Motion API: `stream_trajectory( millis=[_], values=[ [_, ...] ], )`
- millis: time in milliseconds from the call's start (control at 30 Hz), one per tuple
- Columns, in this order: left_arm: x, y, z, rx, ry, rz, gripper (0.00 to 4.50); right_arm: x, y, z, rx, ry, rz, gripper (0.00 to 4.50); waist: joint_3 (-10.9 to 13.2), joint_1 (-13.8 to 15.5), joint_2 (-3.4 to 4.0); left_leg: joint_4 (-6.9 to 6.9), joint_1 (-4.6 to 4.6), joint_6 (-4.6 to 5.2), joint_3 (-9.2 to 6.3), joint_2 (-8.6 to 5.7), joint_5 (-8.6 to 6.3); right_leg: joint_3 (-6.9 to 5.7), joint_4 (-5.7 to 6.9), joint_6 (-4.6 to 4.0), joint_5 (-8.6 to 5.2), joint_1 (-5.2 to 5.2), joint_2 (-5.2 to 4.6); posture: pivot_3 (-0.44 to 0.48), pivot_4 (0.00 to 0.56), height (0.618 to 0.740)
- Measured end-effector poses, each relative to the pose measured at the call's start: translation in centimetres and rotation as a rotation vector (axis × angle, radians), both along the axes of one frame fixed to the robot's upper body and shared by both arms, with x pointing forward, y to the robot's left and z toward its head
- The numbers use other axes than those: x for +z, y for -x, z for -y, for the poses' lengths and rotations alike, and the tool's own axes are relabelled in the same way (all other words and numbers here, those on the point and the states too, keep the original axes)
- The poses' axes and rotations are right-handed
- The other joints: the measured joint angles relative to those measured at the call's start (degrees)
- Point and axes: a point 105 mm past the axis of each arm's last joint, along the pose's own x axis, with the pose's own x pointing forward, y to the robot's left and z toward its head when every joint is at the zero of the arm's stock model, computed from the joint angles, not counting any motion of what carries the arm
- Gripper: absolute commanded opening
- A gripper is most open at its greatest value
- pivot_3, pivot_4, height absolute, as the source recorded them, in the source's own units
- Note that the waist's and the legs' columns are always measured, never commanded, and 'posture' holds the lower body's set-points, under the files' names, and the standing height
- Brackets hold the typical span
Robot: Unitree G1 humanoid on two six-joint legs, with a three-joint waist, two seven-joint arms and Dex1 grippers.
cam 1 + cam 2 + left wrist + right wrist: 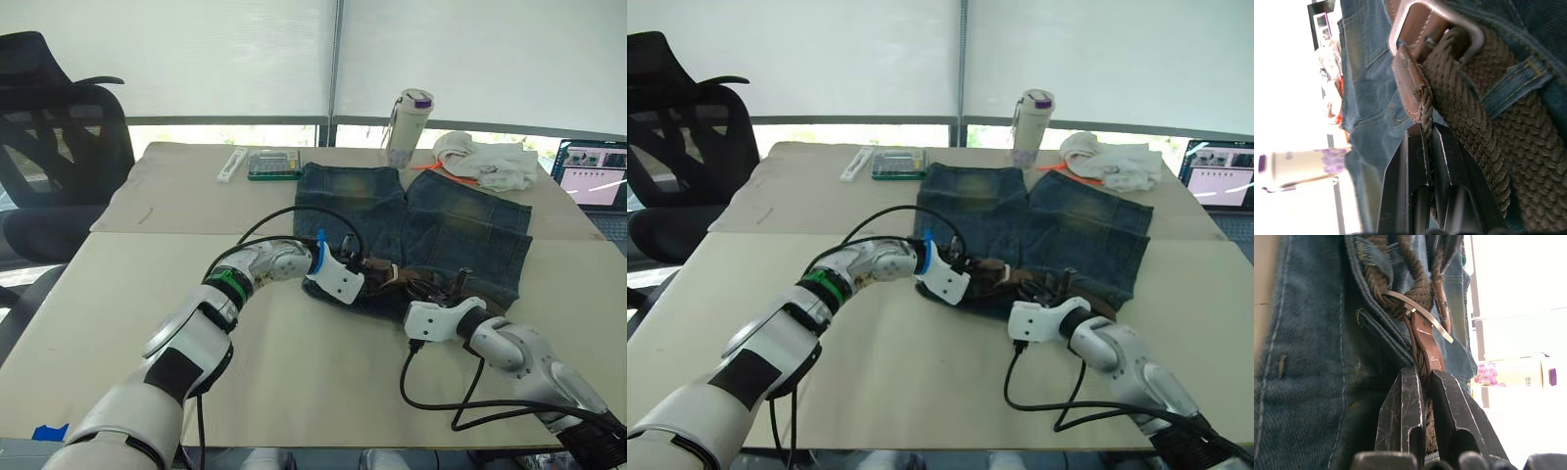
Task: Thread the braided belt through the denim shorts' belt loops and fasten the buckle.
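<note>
The denim shorts (446,230) lie flat on the table with the waistband toward me. The braided belt (1488,147) runs along the waistband under a belt loop (1513,81). Its silver buckle (1435,19) sits just beyond my left gripper (1425,132), which is shut on a thin braided strand by the brown leather end. My right gripper (1422,374) is shut on the belt just below the buckle (1420,313) and its leather tab. In the head views both grippers (370,271) (443,292) meet at the waistband's middle, close together.
At the table's far side stand a white bottle (407,125), a white cloth bundle (487,162), a green-edged box (273,164) and a white stick-shaped item (232,164). A laptop (593,176) sits far right, a black chair (54,147) far left. Black cables (441,392) loop near my right arm.
</note>
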Motion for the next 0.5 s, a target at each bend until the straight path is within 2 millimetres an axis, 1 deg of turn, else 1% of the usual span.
stream_trajectory(
  millis=[100, 500],
  values=[
    [0.40, 0.07, 0.24, -0.026, -0.032, 0.030, 0.00, 0.06, -0.08, 0.08, -0.011, -0.020, 0.004, 0.05, 0.00, -0.02, -0.01, 0.00, 0.00, 0.00, 0.00, 0.01, 0.00, 0.00, 0.01, 0.00, 0.00, 0.00, 0.00, 0.000, 0.150, 0.737],
    [-0.52, 0.89, 0.21, -0.055, -0.099, -0.047, 0.00, -0.30, -0.21, 0.05, -0.022, -0.025, 0.000, 0.05, 0.00, -0.02, -0.01, 0.01, 0.00, 0.01, 0.00, 0.01, 0.01, 0.00, 0.02, 0.00, 0.00, 0.00, 0.00, 0.000, 0.150, 0.737]
  ],
)
